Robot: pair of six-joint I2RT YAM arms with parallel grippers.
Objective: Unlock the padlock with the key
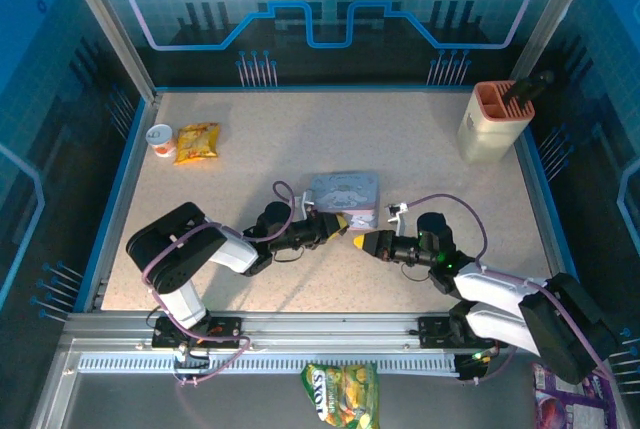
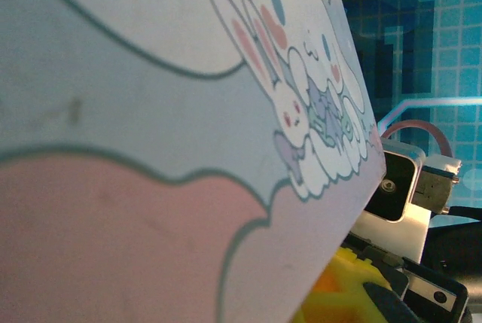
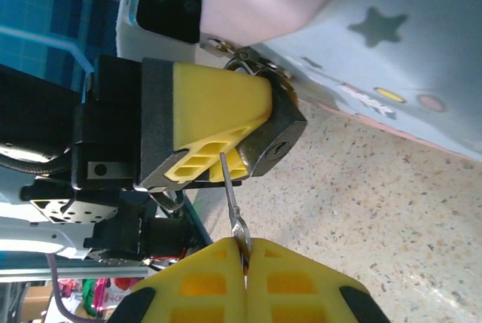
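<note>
The small dark padlock (image 3: 277, 141) hangs by its thin shackle (image 3: 248, 59) from the front of the grey-blue cartoon tin (image 1: 345, 192), which fills most of the left wrist view (image 2: 151, 112). My left gripper (image 1: 338, 221) is shut on the padlock, its yellow fingers (image 3: 218, 105) clamping the body from the left. My right gripper (image 1: 358, 241) (image 3: 245, 242) is shut on the thin silvery key (image 3: 232, 195). The key points up, its tip resting against the left gripper's yellow finger, just left of the round keyhole (image 3: 282, 147) and outside it.
A beige holder (image 1: 495, 119) with a dark tool stands at the back right. A yellow snack bag (image 1: 197, 141) and a small cup (image 1: 160, 139) lie at the back left. Another snack bag (image 1: 340, 394) lies below the table's near rail.
</note>
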